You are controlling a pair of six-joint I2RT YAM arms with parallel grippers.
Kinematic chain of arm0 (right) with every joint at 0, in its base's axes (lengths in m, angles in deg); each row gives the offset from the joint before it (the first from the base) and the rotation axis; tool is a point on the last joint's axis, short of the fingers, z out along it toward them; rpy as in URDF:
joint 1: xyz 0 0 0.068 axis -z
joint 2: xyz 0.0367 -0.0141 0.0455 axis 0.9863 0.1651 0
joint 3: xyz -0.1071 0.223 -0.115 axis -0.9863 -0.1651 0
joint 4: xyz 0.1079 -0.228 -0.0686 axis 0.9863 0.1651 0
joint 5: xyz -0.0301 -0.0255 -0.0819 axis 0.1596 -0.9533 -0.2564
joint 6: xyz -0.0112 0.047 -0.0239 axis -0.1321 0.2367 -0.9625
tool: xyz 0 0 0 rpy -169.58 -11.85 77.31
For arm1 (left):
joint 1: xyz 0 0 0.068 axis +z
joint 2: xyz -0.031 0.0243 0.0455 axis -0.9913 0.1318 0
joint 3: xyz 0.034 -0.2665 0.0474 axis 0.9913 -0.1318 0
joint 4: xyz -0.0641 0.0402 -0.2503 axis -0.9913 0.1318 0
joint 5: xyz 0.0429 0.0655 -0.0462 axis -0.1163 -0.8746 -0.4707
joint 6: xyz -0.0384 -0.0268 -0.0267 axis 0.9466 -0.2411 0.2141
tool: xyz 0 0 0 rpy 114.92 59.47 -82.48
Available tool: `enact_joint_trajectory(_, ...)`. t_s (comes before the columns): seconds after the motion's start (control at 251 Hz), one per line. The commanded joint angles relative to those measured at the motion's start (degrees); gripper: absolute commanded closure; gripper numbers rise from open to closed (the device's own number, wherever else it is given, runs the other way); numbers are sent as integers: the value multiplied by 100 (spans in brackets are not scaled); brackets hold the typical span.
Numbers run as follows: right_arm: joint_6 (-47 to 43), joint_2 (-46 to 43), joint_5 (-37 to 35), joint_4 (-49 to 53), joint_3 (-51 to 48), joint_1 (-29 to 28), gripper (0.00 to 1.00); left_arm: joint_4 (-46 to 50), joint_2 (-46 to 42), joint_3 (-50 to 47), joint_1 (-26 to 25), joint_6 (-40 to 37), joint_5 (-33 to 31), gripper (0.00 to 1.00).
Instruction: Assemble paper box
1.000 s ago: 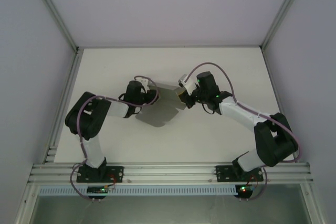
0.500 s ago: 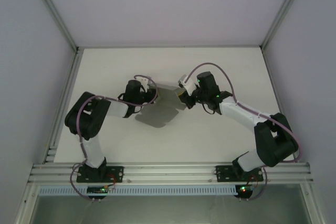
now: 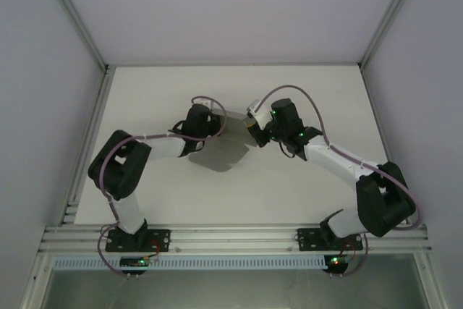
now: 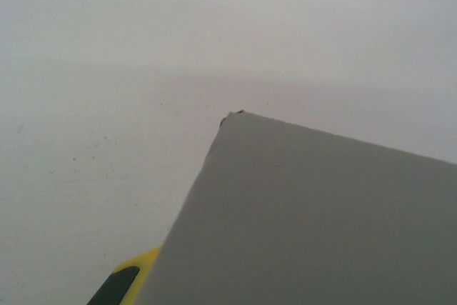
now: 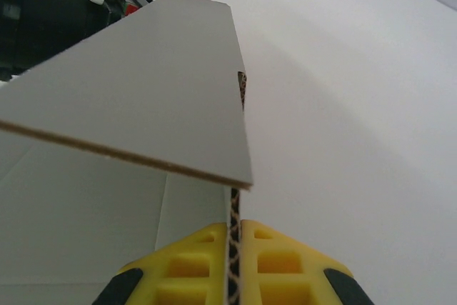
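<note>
Paper box (image 3: 233, 141), grey card, is near the middle of the table (image 3: 311, 92), between the left gripper (image 3: 211, 127) and the right gripper (image 3: 253, 134).

Left wrist: the card hides the pressed-together jaws, so I cannot tell whether they grip it. One yellow finger (image 4: 128, 280) peeks out.

Right wrist: the jaws pinch a card panel edge-on.

Left black-and-white jointed arm (image 3: 119, 168): rises from base at near edge of white bench (image 3: 289, 193), elbow bent out left, white forearm angled up and right toward bench middle. Left tool (image 3: 215, 129): points right, jaws closed; one yellow finger (image 4: 136, 276) peeks out low in wrist view. Right black-and-white arm (image 3: 380, 204): elbow out right, forearm running up-left. Right tool (image 5: 234, 233): points left, faces left tool, near but apart; yellow ribbed fingers (image 5: 278, 262) pinched tight on edge of grey card paper box (image 5: 128, 98).
</note>
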Motion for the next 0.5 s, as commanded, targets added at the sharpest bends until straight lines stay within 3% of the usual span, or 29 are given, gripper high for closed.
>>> enact_joint_trajectory(0.0,65,-305,-42,563,22,-96,100,1281,205,231,250,35,-2242,100)
enact_joint_trajectory(0.084,79,-354,-13,525,22,-94,100,1149,82,151,179,-77,-2140,100)
enact_joint_trajectory(0.283,286,-434,2,364,1,89,99,-509,-656,-751,185,-598,-37,100)
enact_joint_trajectory(0.347,393,-514,-3,290,-3,178,80,-579,-820,-848,191,-472,167,100)
enact_joint_trajectory(0.427,398,-722,122,311,-35,242,31,-322,-948,-801,183,-283,77,100)
enact_joint_trajectory(0.495,389,-938,139,342,-53,249,14,15,-1010,-699,166,-161,-170,100)
